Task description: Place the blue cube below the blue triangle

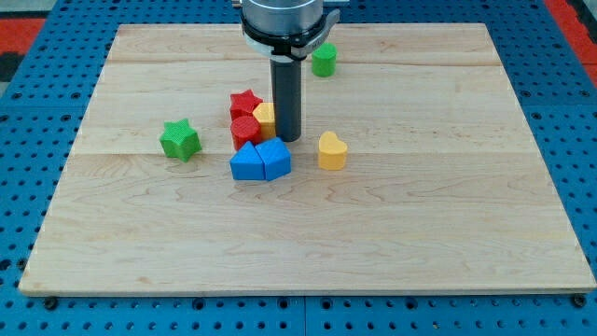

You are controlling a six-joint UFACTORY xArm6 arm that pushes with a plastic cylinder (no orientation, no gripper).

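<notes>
- Looks like a robotics lab / test bench, not a home.
- Pale wooden board (448, 215) sits on blue perforated panels (28, 187) w/ regular hole grid; red panel (571, 19) at the view's top corners.
- Small plastic blocks, e.g. green star (179, 139), look 3D-printed.
- Dark rod on a metal robot mount (284, 23).

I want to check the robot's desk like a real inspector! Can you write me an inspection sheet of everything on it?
Surface: wooden board on a blue pegboard.
Job's things: blue cube and blue triangle touching side by side, cube on the view's right.
Clutter: red star, red block, yellow block, yellow heart, green star, green block.
Claw: none; my tip sits just behind the blue cube, beside the yellow block.
Cables: nothing seen.
Surroundings: red patches at the top corners.
</notes>
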